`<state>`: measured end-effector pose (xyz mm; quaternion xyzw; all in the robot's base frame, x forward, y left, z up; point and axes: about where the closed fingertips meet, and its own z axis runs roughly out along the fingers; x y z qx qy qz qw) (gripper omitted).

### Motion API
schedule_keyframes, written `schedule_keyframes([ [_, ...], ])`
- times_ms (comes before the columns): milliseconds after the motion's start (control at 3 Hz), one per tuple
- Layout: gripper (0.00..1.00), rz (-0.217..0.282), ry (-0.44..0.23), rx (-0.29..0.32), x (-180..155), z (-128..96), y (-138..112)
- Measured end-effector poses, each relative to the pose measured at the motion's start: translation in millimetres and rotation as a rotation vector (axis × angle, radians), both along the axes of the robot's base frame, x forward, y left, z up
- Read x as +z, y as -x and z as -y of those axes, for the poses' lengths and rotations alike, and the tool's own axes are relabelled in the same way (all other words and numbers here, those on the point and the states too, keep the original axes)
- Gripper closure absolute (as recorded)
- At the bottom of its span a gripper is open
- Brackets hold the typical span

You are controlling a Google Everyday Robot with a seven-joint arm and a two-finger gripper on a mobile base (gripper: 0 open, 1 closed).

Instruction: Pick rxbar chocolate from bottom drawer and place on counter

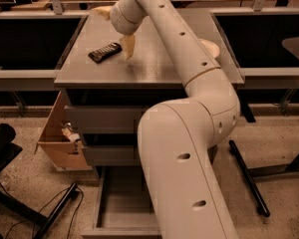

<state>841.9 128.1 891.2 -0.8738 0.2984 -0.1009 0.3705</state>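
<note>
The rxbar chocolate [104, 52], a black flat bar, lies on the grey counter [154, 66] near its left side. My gripper [115, 29] hovers just above and to the right of the bar, open and empty. One pale finger [128, 46] points down beside the bar's right end, and the other finger [102, 12] sticks out to the left above it. The bottom drawer [120, 203] is pulled out below, showing its grey floor; my arm hides its right part.
A white bowl [211, 48] sits on the counter's right side, partly behind my arm. An open cardboard box [60, 141] stands left of the drawers. A black chair base [20, 203] is at lower left and black table legs [246, 178] at right.
</note>
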Motion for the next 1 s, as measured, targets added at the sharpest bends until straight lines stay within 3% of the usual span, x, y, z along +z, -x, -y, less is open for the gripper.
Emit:
schedule_keyframes([
  [333,0.00,-0.009,0.060,-0.032,29.2,24.9,15.5],
  [667,0.00,-0.024,0.129,-0.158,66.4,70.1,35.0],
  [1000,0.00,-0.044,0.192,-0.355,101.1,122.4,63.2],
])
